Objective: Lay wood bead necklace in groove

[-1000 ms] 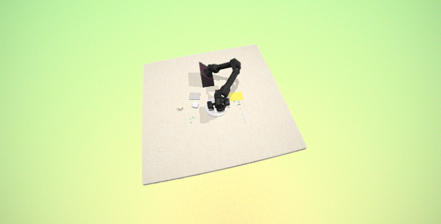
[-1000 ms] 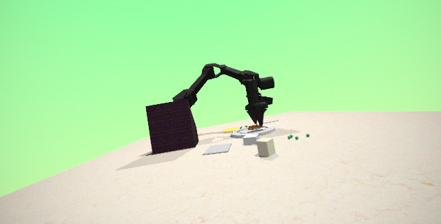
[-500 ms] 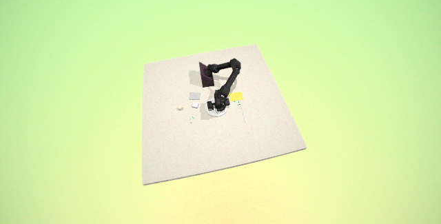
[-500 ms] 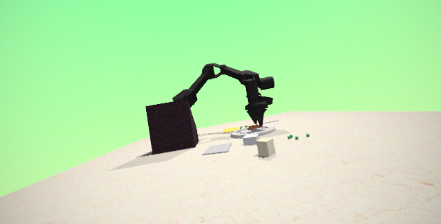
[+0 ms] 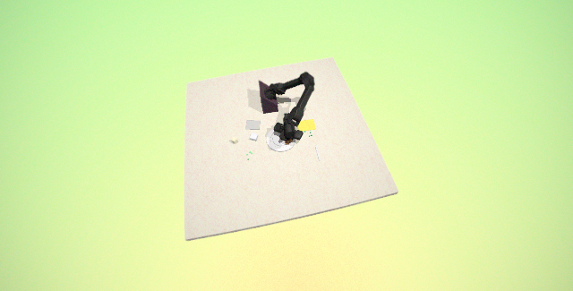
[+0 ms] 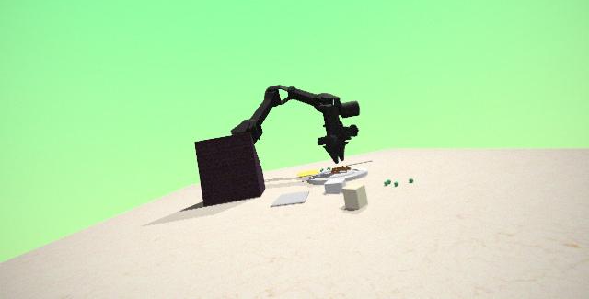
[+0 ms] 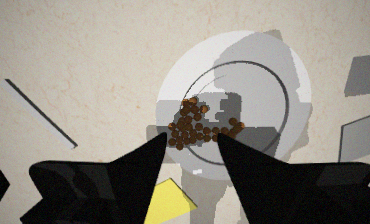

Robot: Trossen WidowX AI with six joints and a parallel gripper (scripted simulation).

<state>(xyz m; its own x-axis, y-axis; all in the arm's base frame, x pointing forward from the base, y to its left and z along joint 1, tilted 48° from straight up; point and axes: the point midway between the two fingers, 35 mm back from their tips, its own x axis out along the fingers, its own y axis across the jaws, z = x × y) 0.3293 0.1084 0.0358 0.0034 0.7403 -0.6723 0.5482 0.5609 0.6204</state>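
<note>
My pincer [image 5: 288, 141] [image 6: 339, 162] [image 7: 192, 136] hangs partly open, holding nothing, above the bead necklace [image 5: 288, 141] [image 6: 340, 169] [image 7: 186, 131], which lies bunched on the round bead board [image 5: 280, 149] [image 6: 363, 173] [image 7: 236, 45], off to one side. I should centre over one outer strand, descend squarely, pinch lightly, then draw it along the groove [image 7: 288, 105] without dragging the clump.

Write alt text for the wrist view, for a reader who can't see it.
Brown wood beads lie bunched on one side of a round white board, partly across its circular groove, not laid along it. The gripper's two black fingers stand apart over them. A yellow sheet and a thin rod lie beyond the board.
</note>
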